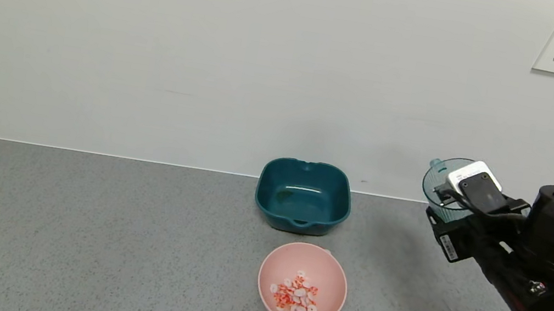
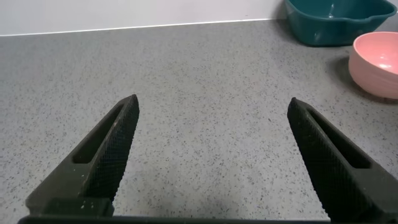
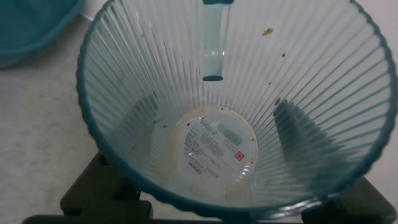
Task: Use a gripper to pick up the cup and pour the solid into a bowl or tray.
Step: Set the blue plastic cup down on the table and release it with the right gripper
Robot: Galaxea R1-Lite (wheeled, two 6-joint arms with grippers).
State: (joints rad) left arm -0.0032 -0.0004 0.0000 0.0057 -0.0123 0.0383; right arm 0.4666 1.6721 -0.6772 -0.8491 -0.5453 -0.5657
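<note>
The solid (image 1: 296, 299) is lying heaped in the pink bowl (image 1: 273, 266) nearest the camera. Beyond it, a teal tray (image 1: 303, 196) is sitting by the wall. To the right, the cup (image 1: 438, 185) is being gripped above the counter (image 1: 75, 235) by the right gripper (image 1: 459, 215), its fingers largely hidden. The left gripper (image 2: 211, 155) is being held open.

From my left wrist camera I see the left gripper (image 2: 211, 162) over bare grey speckled worktop (image 2: 205, 81), its two black fingers (image 2: 106, 155) spread wide with nothing between them. Off to one side sit the pink bowl (image 2: 376, 65) and, just beyond it, the dark teal tray (image 2: 333, 25).
</note>
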